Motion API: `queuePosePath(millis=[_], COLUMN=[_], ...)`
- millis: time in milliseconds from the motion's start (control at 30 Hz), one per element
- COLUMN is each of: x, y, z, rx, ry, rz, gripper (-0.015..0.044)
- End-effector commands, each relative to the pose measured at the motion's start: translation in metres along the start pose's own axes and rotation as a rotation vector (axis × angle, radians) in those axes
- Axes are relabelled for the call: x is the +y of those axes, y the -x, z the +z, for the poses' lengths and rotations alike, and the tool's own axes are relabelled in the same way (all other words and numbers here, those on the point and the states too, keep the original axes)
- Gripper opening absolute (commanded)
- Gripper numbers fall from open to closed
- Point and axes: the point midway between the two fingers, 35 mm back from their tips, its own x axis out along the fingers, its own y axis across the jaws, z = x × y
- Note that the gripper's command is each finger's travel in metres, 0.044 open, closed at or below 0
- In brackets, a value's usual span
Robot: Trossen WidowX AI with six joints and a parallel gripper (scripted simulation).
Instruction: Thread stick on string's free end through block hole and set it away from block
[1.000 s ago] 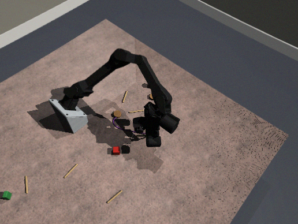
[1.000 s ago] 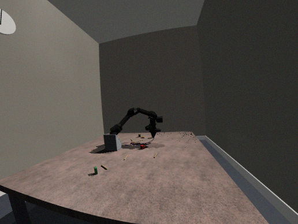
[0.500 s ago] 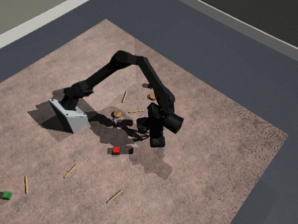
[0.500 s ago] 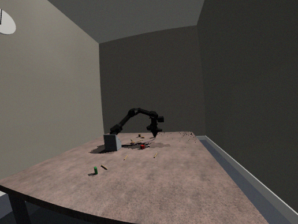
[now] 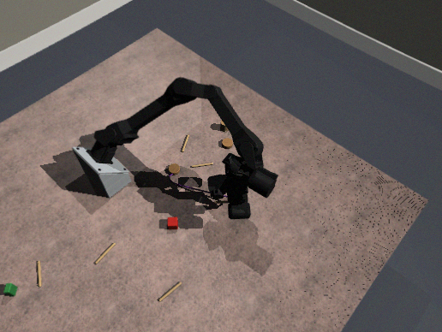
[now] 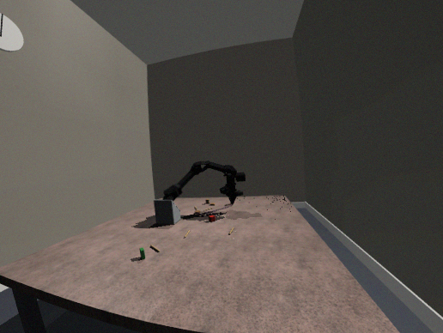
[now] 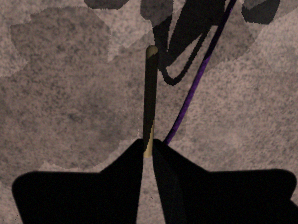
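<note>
My gripper (image 5: 226,198) (image 6: 233,202) (image 7: 147,144) is shut on the thin wooden stick (image 7: 150,100), above the table. In the wrist view the stick points forward from the fingertips. The purple string (image 5: 188,186) (image 7: 189,102) runs from beside the fingertips towards the round wooden button (image 5: 174,168), which lies on the table between the arm's base and the gripper. A small wooden piece (image 5: 223,126), partly hidden behind the forearm, stands at the back and looks like the block; its hole cannot be made out. The string is not seen near it.
A wooden disc (image 5: 227,143) lies close to the forearm. Loose sticks (image 5: 185,143) (image 5: 201,164) lie behind the string. A red cube (image 5: 172,222) (image 6: 211,218) is in front of it. More sticks (image 5: 104,253) (image 5: 170,291) and a green block (image 5: 10,289) (image 6: 142,253) lie further forward.
</note>
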Motion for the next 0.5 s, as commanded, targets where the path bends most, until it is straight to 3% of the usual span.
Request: queuePosePath(millis=[0,467], x=[0.0,0.01], y=[0.0,-0.009], z=[-0.004,0.0], rx=[0.012,0.012], ry=[0.0,0.0], rz=[-0.003,-0.003], gripper=[0.0,0.0])
